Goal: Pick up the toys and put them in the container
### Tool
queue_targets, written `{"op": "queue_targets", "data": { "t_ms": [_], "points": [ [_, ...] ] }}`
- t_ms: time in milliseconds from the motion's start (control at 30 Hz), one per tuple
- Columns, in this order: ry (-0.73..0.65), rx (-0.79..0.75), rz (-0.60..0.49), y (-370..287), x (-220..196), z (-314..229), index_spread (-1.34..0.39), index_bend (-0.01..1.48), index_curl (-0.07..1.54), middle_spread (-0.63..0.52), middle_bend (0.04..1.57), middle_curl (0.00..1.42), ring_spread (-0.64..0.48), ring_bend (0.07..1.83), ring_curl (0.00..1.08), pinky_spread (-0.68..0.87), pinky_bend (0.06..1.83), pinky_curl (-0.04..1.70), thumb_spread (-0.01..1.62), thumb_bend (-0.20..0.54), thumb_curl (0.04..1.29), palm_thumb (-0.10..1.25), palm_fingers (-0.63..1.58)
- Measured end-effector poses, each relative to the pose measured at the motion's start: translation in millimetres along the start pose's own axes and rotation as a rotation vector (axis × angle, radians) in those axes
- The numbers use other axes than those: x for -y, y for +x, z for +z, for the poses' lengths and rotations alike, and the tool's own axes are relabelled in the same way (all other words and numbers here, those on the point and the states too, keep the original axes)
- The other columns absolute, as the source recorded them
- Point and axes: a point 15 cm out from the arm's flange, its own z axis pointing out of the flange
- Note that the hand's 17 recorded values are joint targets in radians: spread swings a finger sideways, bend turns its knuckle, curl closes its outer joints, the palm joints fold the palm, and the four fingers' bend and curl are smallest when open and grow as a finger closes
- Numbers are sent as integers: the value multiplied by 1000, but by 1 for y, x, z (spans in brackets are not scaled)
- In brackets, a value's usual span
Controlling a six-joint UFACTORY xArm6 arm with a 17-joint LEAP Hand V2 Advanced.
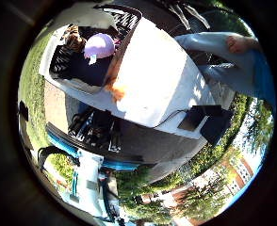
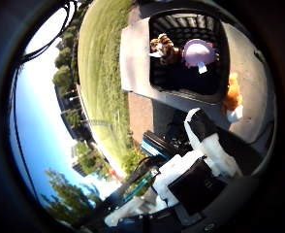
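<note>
A black slatted container (image 2: 155, 73) stands on a white table (image 2: 134, 53). Inside it lie a purple round plush toy (image 2: 199, 52) and a brown striped plush animal (image 2: 164, 48). An orange plush toy (image 2: 233, 97) lies on the table just outside the container's wall. My right hand (image 2: 206, 145) hovers close to the table's edge. Its white and black fingers (image 2: 200, 127) are relaxed and hold nothing.
A person's jeans-clad legs (image 1: 228, 61) are at the table's far side. Dark flat objects (image 1: 209, 120) sit at one table corner. A black cart with gear (image 1: 96, 132) stands beside the table. Grass (image 2: 99, 63) and pavement surround it.
</note>
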Motion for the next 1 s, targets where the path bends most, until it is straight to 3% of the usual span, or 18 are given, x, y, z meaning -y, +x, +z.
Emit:
{"op": "queue_targets", "data": {
  "t_ms": [333,700,1000],
  "points": [
    [33,-36,147,97,-43,81,-249,155,265,169,176,320,304,441,303,451,655,312,1161,-26,449,695,11],
    [-56,36,214,132,-19,205,-188,150,241,178,170,312,301,443,312,454,701,301,1163,-30,427,658,16],
    [-70,-4,255,134,32,253,2,146,234,168,223,344,291,514,328,454,685,268,1134,-37,379,587,170]
  ]
}}
